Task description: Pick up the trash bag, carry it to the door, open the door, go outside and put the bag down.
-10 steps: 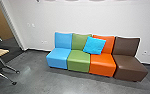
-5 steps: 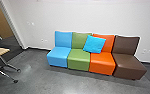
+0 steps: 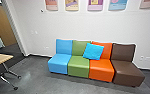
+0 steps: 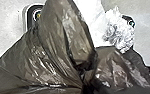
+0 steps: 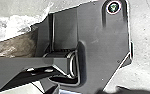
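Folds of the dark trash bag (image 4: 58, 47) draw together to a tight gather near my left wrist, which suggests its weight hangs from there. I cannot tell whether my left end effector is clenched on it, and for my right end effector I cannot tell either. The bag lies over my own base plate (image 5: 101, 37), close in to my body, probably so that it travels with me and stays clear of furniture. Crumpled white plastic (image 4: 121, 32) shows against it, perhaps part of the same load. Ahead, four joined seats (image 3: 78, 66) stand along the wall (image 3: 33, 22), a blue cushion (image 3: 93, 51) leaning on their backs. A table (image 3: 2, 59) stands to my left, near an opening (image 3: 9, 37). I judge this the carrying stage; a loose fold could snag.
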Robot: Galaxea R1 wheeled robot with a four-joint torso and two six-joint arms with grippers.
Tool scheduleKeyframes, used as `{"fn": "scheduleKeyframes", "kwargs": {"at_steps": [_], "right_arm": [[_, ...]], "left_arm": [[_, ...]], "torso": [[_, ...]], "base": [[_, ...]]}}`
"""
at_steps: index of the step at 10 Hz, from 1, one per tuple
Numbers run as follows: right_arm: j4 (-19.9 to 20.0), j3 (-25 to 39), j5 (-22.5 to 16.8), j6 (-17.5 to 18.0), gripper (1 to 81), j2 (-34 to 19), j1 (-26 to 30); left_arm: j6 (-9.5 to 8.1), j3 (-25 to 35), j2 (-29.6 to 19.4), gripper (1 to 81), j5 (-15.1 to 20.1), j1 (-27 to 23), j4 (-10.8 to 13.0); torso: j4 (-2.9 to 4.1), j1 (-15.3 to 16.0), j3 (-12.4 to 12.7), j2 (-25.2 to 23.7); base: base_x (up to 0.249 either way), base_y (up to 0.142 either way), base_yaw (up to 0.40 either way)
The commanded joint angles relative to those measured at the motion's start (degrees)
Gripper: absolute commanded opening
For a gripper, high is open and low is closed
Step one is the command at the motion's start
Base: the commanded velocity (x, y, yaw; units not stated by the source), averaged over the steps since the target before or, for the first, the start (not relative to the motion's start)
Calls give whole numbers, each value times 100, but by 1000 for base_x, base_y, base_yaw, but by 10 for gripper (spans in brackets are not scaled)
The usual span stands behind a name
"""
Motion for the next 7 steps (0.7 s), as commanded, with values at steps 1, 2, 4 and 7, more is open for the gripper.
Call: {"fn": "scheduleKeyframes", "kwargs": {"at_steps": [1,2,4,7], "right_arm": [[-33,27,-427,-11,811,-167,225],[-33,35,-436,-11,811,-167,233],[-33,18,-427,-11,811,-141,225],[-33,-35,-427,-11,811,-45,207]], "left_arm": [[36,-32,-41,10,552,-290,-114],[36,-32,-33,10,552,-290,-114],[36,-32,-6,10,552,-290,-114],[36,-32,11,10,552,-281,-106]], "torso": [[0,-347,488,540],[0,-474,147,728],[0,-673,273,1026],[0,-1077,302,1648]], "base": [[0,0,0],[0,0,0],[0,0,0],[0,0,0]]}}
